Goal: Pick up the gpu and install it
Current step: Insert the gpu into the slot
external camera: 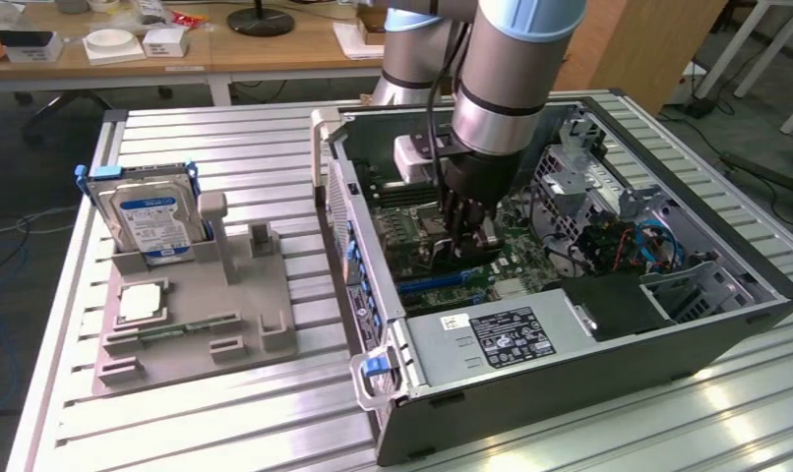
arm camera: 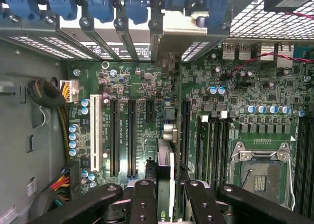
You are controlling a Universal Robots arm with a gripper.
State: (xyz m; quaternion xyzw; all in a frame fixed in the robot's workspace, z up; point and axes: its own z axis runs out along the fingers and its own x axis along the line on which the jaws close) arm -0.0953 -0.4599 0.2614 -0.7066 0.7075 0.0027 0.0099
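The gpu (arm camera: 166,175) stands edge-on between my fingers (arm camera: 142,199), a thin dark card running up toward a silvery end bracket (arm camera: 189,25) at the case's rear slot openings. My gripper (arm camera: 169,204) is shut on it, low inside the open computer case (external camera: 711,324) and just above the green motherboard (arm camera: 245,86) and its long black expansion slots (arm camera: 131,135). In the exterior view the gripper (external camera: 469,236) reaches straight down into the case, with the card's dark body (external camera: 486,251) partly hidden behind the fingers. Whether the card touches a slot I cannot tell.
On the exterior view's left a grey fixture (external camera: 200,315) holds an upright hard drive (external camera: 153,221), a processor chip (external camera: 144,303) and a memory stick (external camera: 173,329). The power supply (external camera: 495,334), cables (external camera: 652,246) and drive cage (external camera: 593,167) crowd the case. An empty processor socket (arm camera: 259,172) lies beside the slots.
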